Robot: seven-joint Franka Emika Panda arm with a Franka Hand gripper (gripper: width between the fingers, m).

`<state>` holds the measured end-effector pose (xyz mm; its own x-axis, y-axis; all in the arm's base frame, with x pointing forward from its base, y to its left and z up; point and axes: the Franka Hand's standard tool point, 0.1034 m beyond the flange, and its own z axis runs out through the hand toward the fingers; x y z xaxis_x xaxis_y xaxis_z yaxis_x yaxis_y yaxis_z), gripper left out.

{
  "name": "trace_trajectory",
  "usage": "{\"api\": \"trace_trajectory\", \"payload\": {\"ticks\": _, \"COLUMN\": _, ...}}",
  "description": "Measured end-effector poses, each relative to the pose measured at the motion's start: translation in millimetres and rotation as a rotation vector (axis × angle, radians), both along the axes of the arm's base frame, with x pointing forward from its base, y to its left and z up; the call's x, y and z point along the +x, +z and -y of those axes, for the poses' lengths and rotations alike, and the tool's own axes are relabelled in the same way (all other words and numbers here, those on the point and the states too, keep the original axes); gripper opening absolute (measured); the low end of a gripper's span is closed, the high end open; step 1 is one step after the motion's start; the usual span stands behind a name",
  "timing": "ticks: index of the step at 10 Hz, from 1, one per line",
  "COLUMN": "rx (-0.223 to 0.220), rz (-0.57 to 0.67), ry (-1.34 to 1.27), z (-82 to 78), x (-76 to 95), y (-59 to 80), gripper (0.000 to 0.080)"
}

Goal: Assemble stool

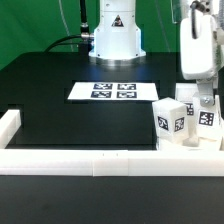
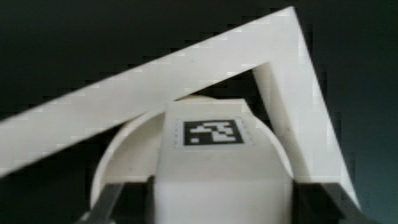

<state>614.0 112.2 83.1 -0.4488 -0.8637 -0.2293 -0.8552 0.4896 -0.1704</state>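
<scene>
A white plastic tagged block leg [image 2: 214,150] is clamped between the fingers of the two-finger gripper [image 2: 210,200], directly beneath the wrist. Beyond it, the corner of the long white border rails [image 2: 294,75] is seen close ahead. Two more white tagged block legs [image 1: 167,122] stand just beside the gripper [image 1: 205,108]. These could be knocked over if the held leg is swung sideways.
</scene>
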Motion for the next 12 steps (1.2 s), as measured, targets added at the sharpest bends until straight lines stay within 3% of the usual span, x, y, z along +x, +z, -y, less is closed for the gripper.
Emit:
{"api": "trace_trajectory", "payload": {"ticks": 2, "rx": -0.005, "rz": 0.003, "ry": 0.022, "z": 0.1, "x": 0.2, "y": 0.7, "gripper": 0.0335}}
{"api": "trace_trajectory", "payload": {"ticks": 3, "rx": -0.012, "rz": 0.012, "ry": 0.073, "z": 3.0, "x": 2.2, "y": 8.2, "gripper": 0.0531}}
{"api": "trace_trajectory", "payload": {"ticks": 4, "rx": -0.003, "rz": 0.029, "ry": 0.080, "z": 4.5, "x": 5.1, "y": 20.1, "gripper": 0.0531}}
{"api": "trace_trajectory", "payload": {"ticks": 5, "rx": 0.002, "rz": 0.048, "ry": 0.098, "z": 3.3, "x": 7.4, "y": 30.9, "gripper": 0.0629}}
{"api": "trace_trajectory", "payload": {"ticks": 6, "rx": 0.004, "rz": 0.065, "ry": 0.124, "z": 2.5, "x": 9.8, "y": 39.8, "gripper": 0.0645}}
{"api": "trace_trajectory", "payload": {"ticks": 8, "rx": -0.014, "rz": 0.068, "ry": 0.176, "z": 2.7, "x": 8.8, "y": 36.9, "gripper": 0.0645}}
{"api": "trace_trajectory", "payload": {"ticks": 10, "rx": -0.068, "rz": 0.085, "ry": 0.362, "z": 2.6, "x": 7.9, "y": 34.1, "gripper": 0.0649}}
{"api": "trace_trajectory", "payload": {"ticks": 12, "rx": -0.157, "rz": 0.057, "ry": 0.681, "z": 1.9, "x": 6.2, "y": 29.8, "gripper": 0.0649}}
